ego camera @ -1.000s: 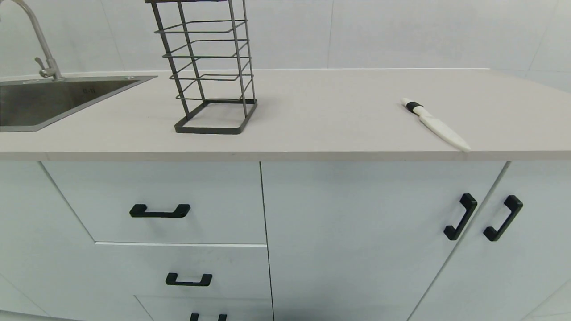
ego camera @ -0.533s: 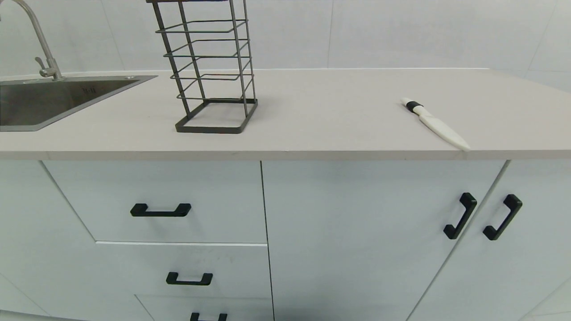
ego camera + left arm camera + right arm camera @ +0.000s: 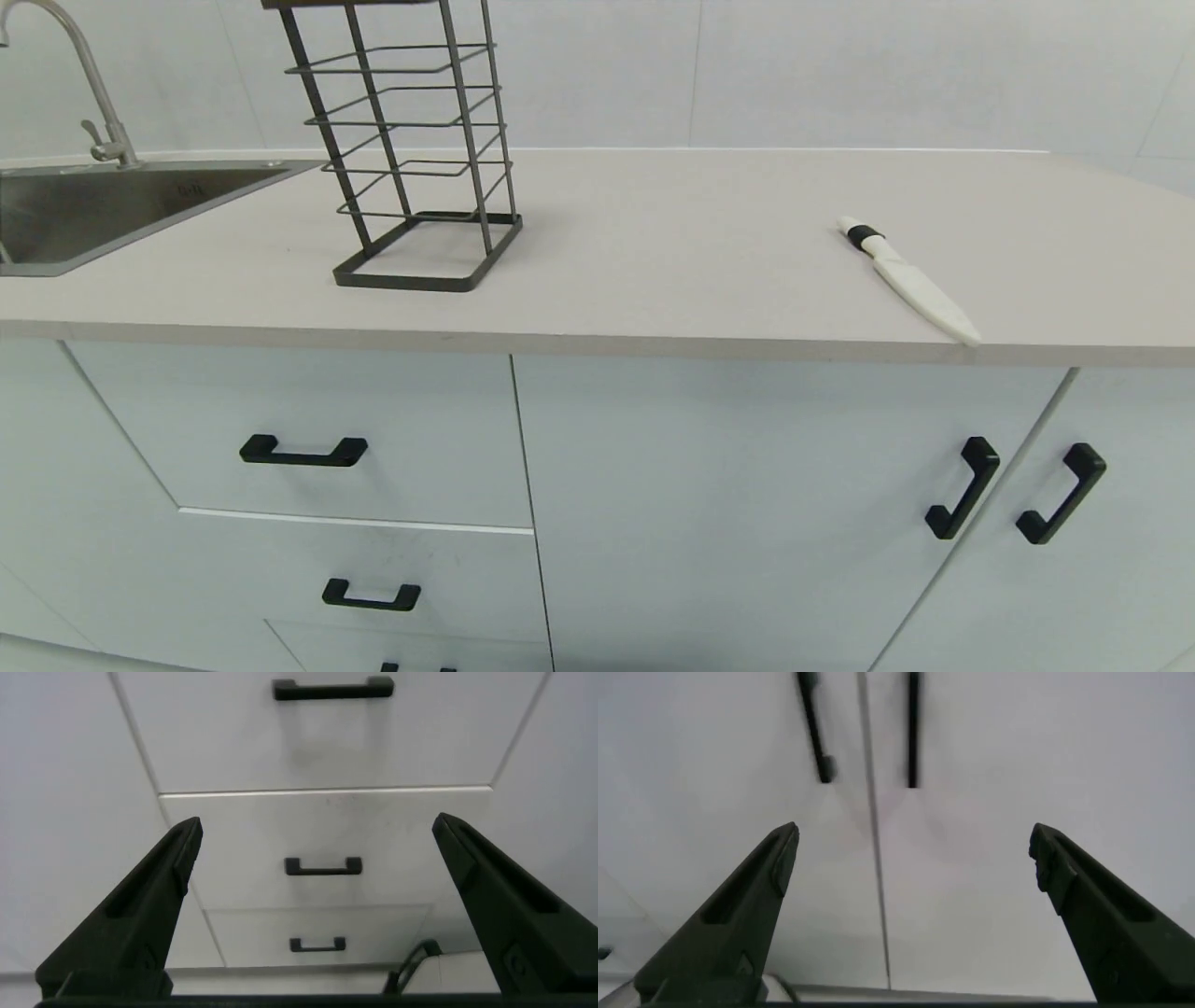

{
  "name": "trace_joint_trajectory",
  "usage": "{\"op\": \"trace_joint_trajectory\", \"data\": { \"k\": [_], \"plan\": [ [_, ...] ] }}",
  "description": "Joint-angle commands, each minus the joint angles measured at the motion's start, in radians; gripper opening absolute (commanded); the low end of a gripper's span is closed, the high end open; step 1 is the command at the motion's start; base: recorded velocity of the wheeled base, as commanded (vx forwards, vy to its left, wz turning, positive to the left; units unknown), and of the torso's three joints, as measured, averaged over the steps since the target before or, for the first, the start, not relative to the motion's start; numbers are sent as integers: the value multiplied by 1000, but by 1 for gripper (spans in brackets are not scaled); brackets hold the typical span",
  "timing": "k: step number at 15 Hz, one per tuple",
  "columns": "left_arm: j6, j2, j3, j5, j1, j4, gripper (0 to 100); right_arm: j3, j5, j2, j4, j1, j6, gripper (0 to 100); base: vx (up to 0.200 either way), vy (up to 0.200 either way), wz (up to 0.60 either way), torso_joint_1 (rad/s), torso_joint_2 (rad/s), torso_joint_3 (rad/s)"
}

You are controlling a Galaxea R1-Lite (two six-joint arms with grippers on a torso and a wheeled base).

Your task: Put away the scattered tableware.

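A kitchen is indicated. A stainless-steel sink point(image 3: 140, 201) with a gooseneck faucet point(image 3: 89, 79) is set into a pale countertop point(image 3: 653, 243), which is backed by a tiled wall point(image 3: 840, 75). Below the countertop, a stack of drawers point(image 3: 308, 401) and a pair of cabinet doors point(image 3: 747, 523) are fitted with black bar handles point(image 3: 302, 452). A black wire rack point(image 3: 411, 159) and a white knife point(image 3: 907, 280) are placed on the countertop.

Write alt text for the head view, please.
A white knife with a black band lies near the front edge of the countertop, on the right. A wire rack stands left of centre, with a sink at far left and closed drawers below.
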Motion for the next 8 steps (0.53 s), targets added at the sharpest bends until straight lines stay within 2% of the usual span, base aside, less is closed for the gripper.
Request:
{"op": "trace_joint_trajectory", "data": {
  "k": [1, 6, 8],
  "plan": [
    [0, 1, 0, -1, 2, -1, 100, 0, 0, 1, 3, 0, 0, 100, 0, 0, 0, 0, 0, 0],
    [0, 1, 0, -1, 2, -1, 100, 0, 0, 1, 1, 0, 0, 100, 0, 0, 0, 10, -16, -6],
    [-2, 1, 0, -1, 2, -1, 100, 0, 0, 1, 1, 0, 0, 100, 0, 0, 0, 166, -144, -32]
  ]
}}
